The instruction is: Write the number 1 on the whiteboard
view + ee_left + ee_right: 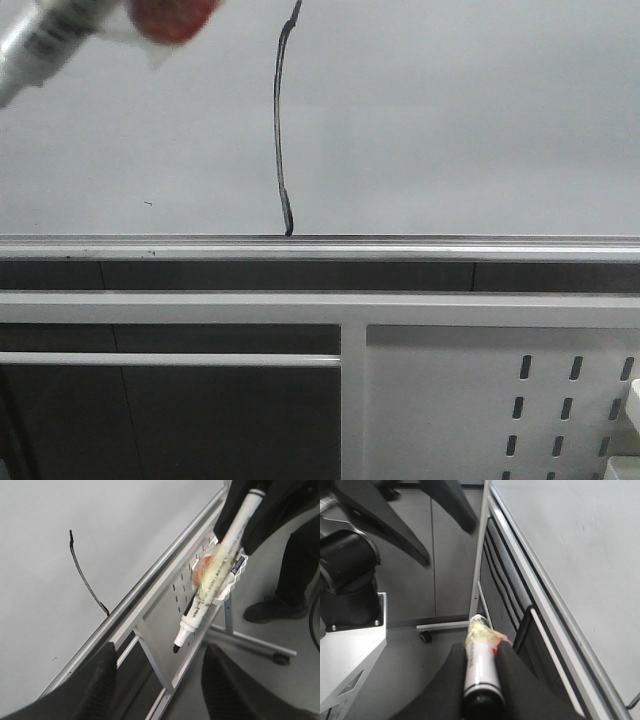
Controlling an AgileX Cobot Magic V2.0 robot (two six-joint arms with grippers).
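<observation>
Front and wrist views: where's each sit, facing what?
Front: faces forward at the whiteboard and number 1; only the marker shows.
Left wrist: above the open left claw, facing board, stroke and right claw holding the marker.
Right wrist: over its claw, along the board's rail.
Shared: front and left wrist both show the 1.

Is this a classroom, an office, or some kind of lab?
Probably a lab or workshop: a large glossy pale whiteboard on a wheeled metal stand, a grey slotted metal panel, and a person's dark shoe on bare grey floor.
</observation>
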